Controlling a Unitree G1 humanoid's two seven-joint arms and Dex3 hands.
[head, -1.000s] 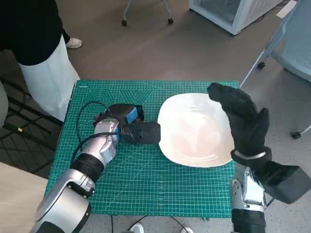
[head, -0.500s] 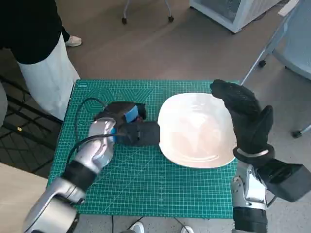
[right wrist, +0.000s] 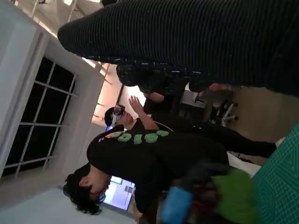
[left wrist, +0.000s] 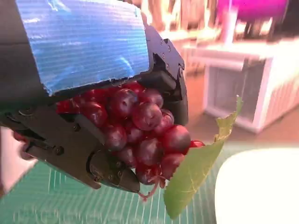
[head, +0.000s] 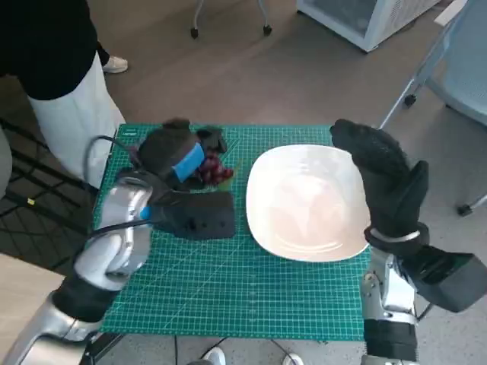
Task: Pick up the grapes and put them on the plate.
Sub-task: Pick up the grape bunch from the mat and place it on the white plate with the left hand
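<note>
My left hand (head: 179,156) grips a bunch of dark red grapes (head: 215,172) and holds it above the green mat, just left of the white plate (head: 304,201). In the left wrist view the grapes (left wrist: 140,130) sit between the black fingers (left wrist: 107,170) under the blue-taped back, with a green leaf (left wrist: 196,175) hanging off them and the plate's (left wrist: 261,186) rim nearby. My right hand (head: 384,182) in the black glove hovers over the plate's right edge, fingers spread, holding nothing. The right wrist view shows the glove (right wrist: 196,37) and, blurred, the left hand with the grapes (right wrist: 205,203).
The green cutting mat (head: 228,289) covers the small table. A person in black and white stands at the table's far left corner (head: 53,76). Chair legs (head: 228,23) and a white cabinet (head: 358,19) stand on the floor beyond. In the right wrist view a person (right wrist: 140,158) stands nearby.
My left hand has lifted off the mat with the grapes in its grip and risen toward the table's far side; the grapes now show beside it. The right hand has barely moved.
</note>
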